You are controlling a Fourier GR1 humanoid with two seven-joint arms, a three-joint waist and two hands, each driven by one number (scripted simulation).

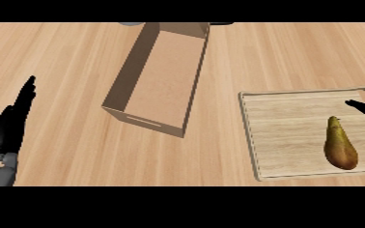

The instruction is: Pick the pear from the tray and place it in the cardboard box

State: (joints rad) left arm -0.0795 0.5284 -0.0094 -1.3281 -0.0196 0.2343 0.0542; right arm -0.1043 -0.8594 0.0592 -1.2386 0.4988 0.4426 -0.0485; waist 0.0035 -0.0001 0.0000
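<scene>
The pale, wood-grain bench (71, 67) has open room left of the long, open-topped cardboard box (130, 70) at centre. The flat, raised-rim wooden tray (251, 140) sits near right. The left hand (14, 125) rests at the left edge, fingers straight and released. The tapered brown-green pear (340, 145) lies on the tray's right side. Only 1 black tip of the right hand (354, 105) shows; its state I cannot tell.

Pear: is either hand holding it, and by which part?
Nothing is held. The pear lies free on the tray; the left hand rests open at the left edge, the right hand barely shows, apart from it.
</scene>
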